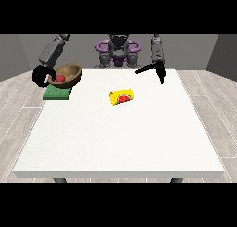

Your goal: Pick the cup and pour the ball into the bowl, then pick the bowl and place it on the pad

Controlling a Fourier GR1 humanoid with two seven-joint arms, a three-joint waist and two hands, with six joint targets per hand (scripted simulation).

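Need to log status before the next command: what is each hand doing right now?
Hand at the view's left: curled on the rim of the bowl, held tilted over the pad.
Hand at the view's right: open, holding nothing.

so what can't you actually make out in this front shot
- Whether the brown wooden bowl rests on the green square pad or hangs above it: bowl covers the pad's rear.
- Fingers of the hand at the view's left: partly behind the bowl's rim.
- Red ball: lower part hidden by the bowl's wall.
- Inside of the yellow cup lying on its side: too small.
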